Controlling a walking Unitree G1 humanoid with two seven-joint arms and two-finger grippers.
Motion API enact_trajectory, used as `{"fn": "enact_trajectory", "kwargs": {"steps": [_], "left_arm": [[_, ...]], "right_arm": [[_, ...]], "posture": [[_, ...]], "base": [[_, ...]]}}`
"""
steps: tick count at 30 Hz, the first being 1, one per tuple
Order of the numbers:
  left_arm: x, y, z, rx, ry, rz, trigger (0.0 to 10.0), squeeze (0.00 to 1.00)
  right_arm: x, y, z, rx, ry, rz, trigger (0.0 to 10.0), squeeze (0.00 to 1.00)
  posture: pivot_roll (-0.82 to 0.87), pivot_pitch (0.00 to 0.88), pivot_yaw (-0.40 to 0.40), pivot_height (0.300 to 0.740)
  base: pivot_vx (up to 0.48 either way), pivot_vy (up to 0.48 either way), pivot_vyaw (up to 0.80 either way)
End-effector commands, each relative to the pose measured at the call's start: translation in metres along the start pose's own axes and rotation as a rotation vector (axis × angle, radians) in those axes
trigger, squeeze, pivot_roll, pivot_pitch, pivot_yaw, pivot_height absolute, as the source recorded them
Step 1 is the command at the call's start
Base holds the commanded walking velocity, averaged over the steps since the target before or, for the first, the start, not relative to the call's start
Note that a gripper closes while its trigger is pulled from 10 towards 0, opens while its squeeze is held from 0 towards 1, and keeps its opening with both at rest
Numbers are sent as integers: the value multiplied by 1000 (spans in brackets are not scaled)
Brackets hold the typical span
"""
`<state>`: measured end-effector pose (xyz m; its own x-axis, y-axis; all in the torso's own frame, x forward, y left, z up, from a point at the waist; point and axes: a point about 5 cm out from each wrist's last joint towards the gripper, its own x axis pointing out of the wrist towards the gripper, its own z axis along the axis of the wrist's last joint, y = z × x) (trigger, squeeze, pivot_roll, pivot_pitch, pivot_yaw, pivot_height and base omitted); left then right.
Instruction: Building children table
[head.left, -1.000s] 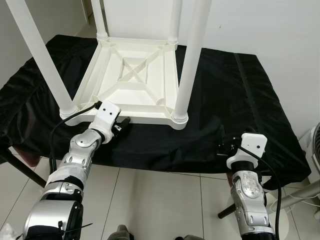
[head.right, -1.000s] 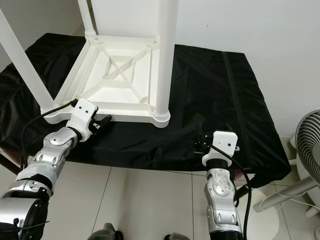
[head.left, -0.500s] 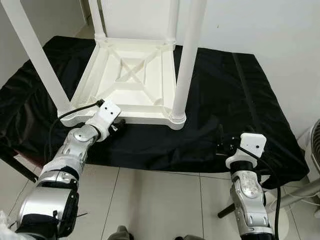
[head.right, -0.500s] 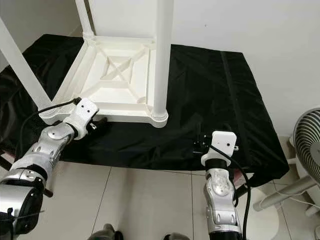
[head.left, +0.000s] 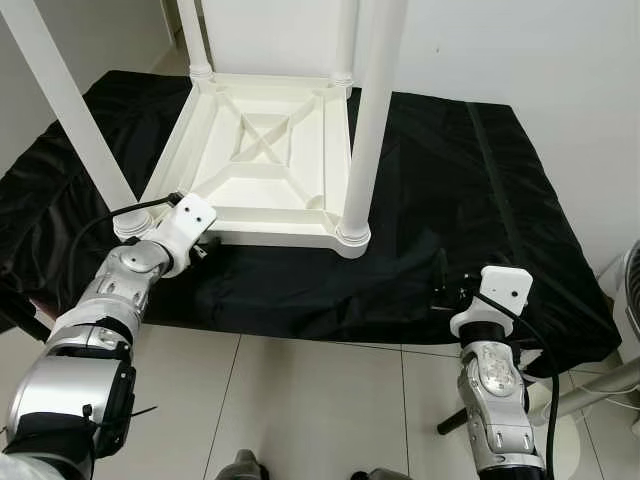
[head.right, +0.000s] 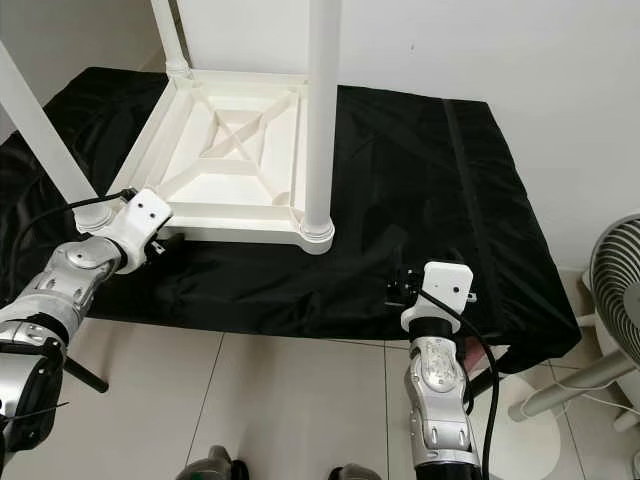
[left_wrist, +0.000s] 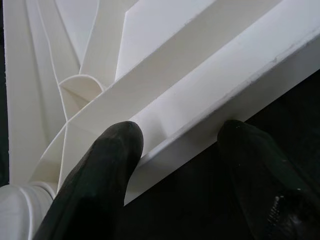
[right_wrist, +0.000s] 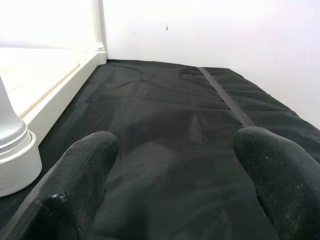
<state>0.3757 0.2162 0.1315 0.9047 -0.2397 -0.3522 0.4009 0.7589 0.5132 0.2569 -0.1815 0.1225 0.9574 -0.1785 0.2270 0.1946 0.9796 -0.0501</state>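
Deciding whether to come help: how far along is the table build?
All four legs look fitted: the white table lies upside down on the black cloth. In hand: the left gripper straddles its near rim. The right gripper is open over the cloth. Left: turning it upright.

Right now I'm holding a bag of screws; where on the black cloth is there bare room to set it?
Bare cloth lies right of the upturned table, reaching the wall. Crowded: the near-left corner, where the left gripper straddles the table's rim.
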Motion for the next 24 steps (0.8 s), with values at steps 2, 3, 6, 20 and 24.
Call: {"fn": "enact_trajectory", "kwargs": {"steps": [2, 3, 6, 20, 24], "left_arm": [[-3, 24, 7, -60, -24, 392, 10000, 0], [-3, 24, 7, -60, -24, 392, 10000, 0], [-1, 20, 11, -134, -76, 348, 10000, 0], [2, -53, 35, -449, -386, 51, 10000, 0], [2, -61, 36, -471, -388, 40, 10000, 0]], "right_arm": [[4, 0, 0, 2, -1, 2, 10000, 0], [4, 0, 0, 2, -1, 2, 10000, 0], [4, 0, 0, 2, -3, 3, 10000, 0], [-1, 1, -2, 12, 0, 9, 10000, 0], [-1, 0, -2, 9, 0, 11, 10000, 0]], "posture": [[42, 17, 8, 740], [42, 17, 8, 740], [43, 17, 6, 740], [59, 26, 0, 740], [59, 27, -1, 740]], "base": [[0, 0, 0], [0, 0, 0], [0, 0, 0], [0, 0, 0], [0, 0, 0]]}}
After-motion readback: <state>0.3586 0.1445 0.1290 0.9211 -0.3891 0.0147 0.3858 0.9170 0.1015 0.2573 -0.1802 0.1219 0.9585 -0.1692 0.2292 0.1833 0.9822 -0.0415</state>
